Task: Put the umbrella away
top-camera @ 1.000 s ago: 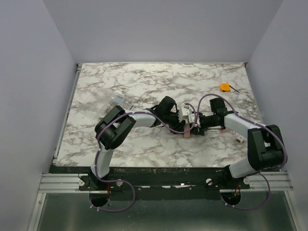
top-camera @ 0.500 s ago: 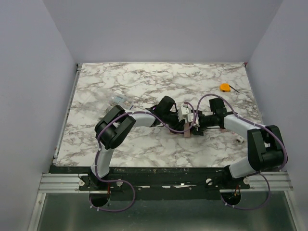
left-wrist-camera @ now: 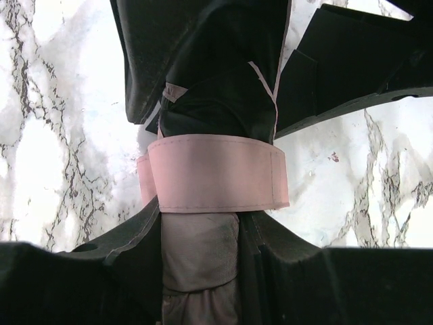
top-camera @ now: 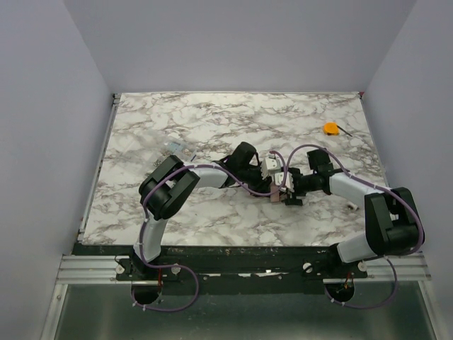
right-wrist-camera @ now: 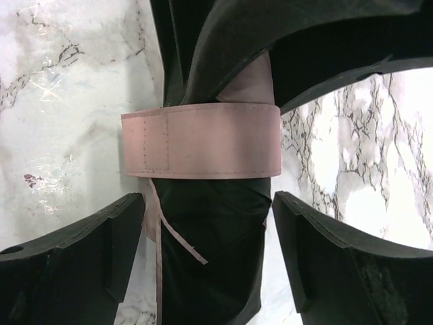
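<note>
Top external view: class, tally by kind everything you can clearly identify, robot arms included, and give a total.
robot arms: 2 (left, right)
umbrella: 1
small orange object: 1
clear packet: 1
Total: 5

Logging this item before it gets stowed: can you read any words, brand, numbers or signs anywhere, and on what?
No readable text in any view.
The pink strap round the umbrella shows only stitching, no print.
The orange object and clear packet are too small to show any lettering.
</note>
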